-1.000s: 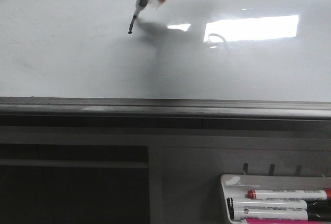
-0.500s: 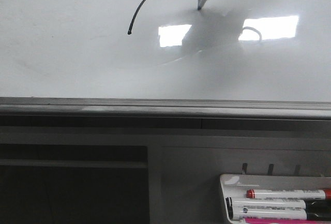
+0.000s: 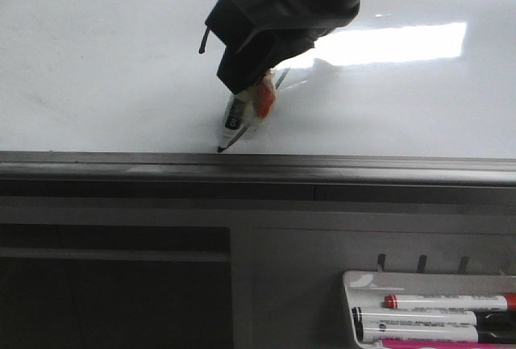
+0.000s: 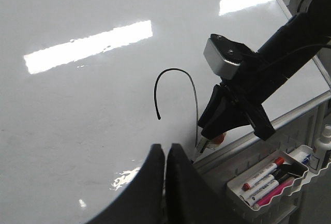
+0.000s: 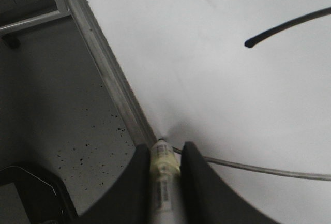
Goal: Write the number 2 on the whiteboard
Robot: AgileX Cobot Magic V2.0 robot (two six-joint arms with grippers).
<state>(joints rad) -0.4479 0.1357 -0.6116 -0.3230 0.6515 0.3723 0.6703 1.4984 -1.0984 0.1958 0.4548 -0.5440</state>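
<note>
Gripping the marker [image 3: 234,123], right claw [image 5: 164,157] now lower than before, diagonal added to number 2 [image 4: 178,92], left claw [image 4: 166,154] closed.

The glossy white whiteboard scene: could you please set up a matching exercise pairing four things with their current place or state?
Things:
1. right gripper
2. left gripper
3. white marker pen
4. small white marker tray

States:
A. below the grey rail, holding spare markers
B. fingers shut on nothing
C. tip on the glossy white whiteboard near its rail
D. fingers clamped on the pen

Pairs: 1-D, 2-B, 3-C, 4-A
</note>
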